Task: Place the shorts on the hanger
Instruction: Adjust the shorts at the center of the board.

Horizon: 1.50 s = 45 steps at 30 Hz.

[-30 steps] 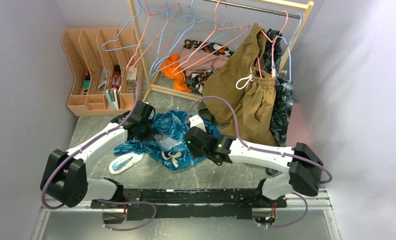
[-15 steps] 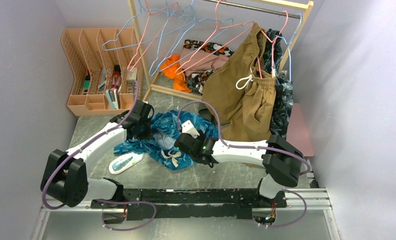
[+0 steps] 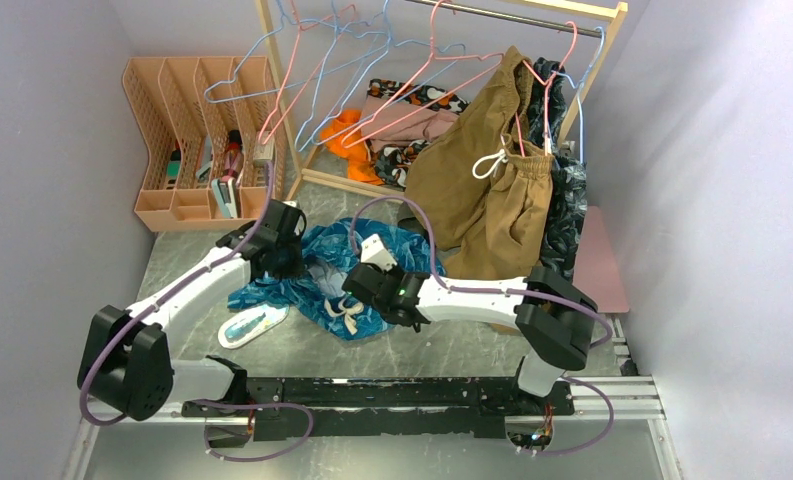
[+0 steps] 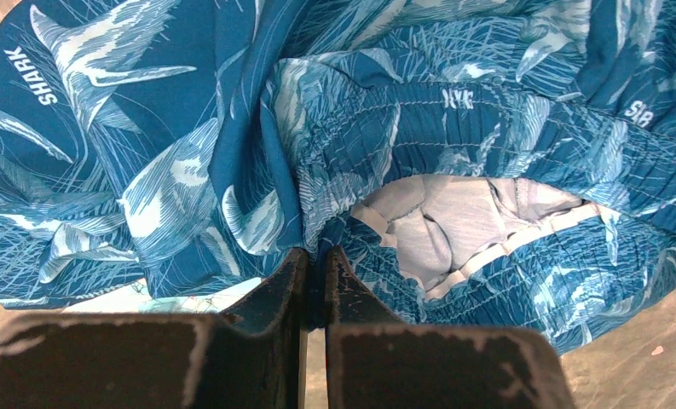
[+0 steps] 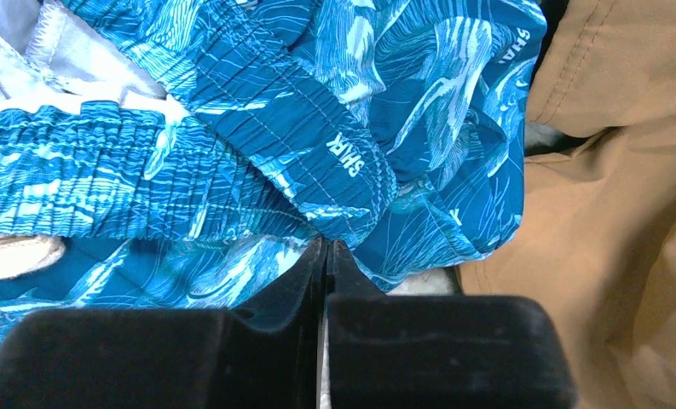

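The teal-blue leaf-print shorts (image 3: 334,262) lie crumpled on the table, their cream drawstring (image 3: 346,315) at the near edge. My left gripper (image 3: 277,262) is at their left side, shut on a fold of the shorts (image 4: 232,153) beside the elastic waistband. My right gripper (image 3: 360,287) is over their near right part, jaws closed together with the shorts (image 5: 257,128) pinched at the tips just below the waistband. A pink wire hanger (image 3: 424,98) hangs on the rail at the back, apart from both grippers.
A wooden rack (image 3: 272,90) holds light-blue hangers (image 3: 262,60), tan-brown shorts (image 3: 492,190) and a dark patterned garment (image 3: 567,210). An orange file organizer (image 3: 197,140) stands back left. A white-teal item (image 3: 252,325) lies by the shorts. Clothes (image 3: 402,130) are piled under the rack.
My right arm has swung left over the shorts, and its jaws have gone from open to closed on the fabric. The left gripper has kept its grip in place.
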Available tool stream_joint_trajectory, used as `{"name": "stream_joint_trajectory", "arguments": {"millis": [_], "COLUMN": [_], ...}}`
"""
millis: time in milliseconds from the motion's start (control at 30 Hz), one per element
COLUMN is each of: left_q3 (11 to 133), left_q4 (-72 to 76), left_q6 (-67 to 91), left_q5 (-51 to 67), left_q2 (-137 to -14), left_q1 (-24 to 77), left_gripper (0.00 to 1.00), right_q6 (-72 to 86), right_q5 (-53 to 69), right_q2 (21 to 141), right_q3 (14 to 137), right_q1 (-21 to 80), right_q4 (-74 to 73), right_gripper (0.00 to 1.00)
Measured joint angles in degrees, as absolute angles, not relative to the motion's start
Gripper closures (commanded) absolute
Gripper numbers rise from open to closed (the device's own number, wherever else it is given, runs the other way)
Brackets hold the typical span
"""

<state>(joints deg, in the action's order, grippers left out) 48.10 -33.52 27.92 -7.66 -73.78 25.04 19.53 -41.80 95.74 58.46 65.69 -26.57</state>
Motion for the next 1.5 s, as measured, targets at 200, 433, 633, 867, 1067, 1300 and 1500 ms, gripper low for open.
{"name": "stream_joint_trajectory", "arguments": {"millis": [200, 433, 633, 867, 1067, 1300, 1500], "left_q3": [48.12, 48.10, 48.10, 47.75, 47.07, 45.36, 43.62], "left_q4": [-32.86, -32.29, -32.27, -32.38, -32.93, -33.43, -33.28], "left_q6": [27.75, 27.35, 27.18, 27.22, 27.24, 27.62, 27.90], "left_q5": [-6.59, -5.56, -5.39, -6.37, -7.84, -8.51, -7.75], "left_q2": [-73.34, -72.18, -68.90, -67.57, -68.23, -67.92, -68.07], "left_q1": [24.95, 24.93, 24.93, 24.93, 24.91, 24.88, 24.88], "left_gripper": [0.93, 0.67, 0.41, 0.42, 0.41, 0.40, 0.42], "right_q6": [20.32, 23.90, 25.58, 26.35, 26.83, 27.57, 28.12], "right_q5": [-39.48, -33.61, -30.13, -28.08, -27.77, -27.90, -27.86], "right_q2": [94.61, 88.36, 86.37, 85.36, 83.20, 78.43, 75.61], "right_q3": [58.48, 55.77, 53.60, 53.43, 52.60, 50.35, 50.06], "right_q1": [63.33, 52.71, 51.05, 51.07, 51.07, 50.81, 50.70], "right_q4": [-25.50, -22.39, -21.93, -21.45, -21.28, -21.82, -22.39], "right_gripper": [1.00, 1.00, 1.00, 1.00, 1.00, 1.00, 1.00]}}
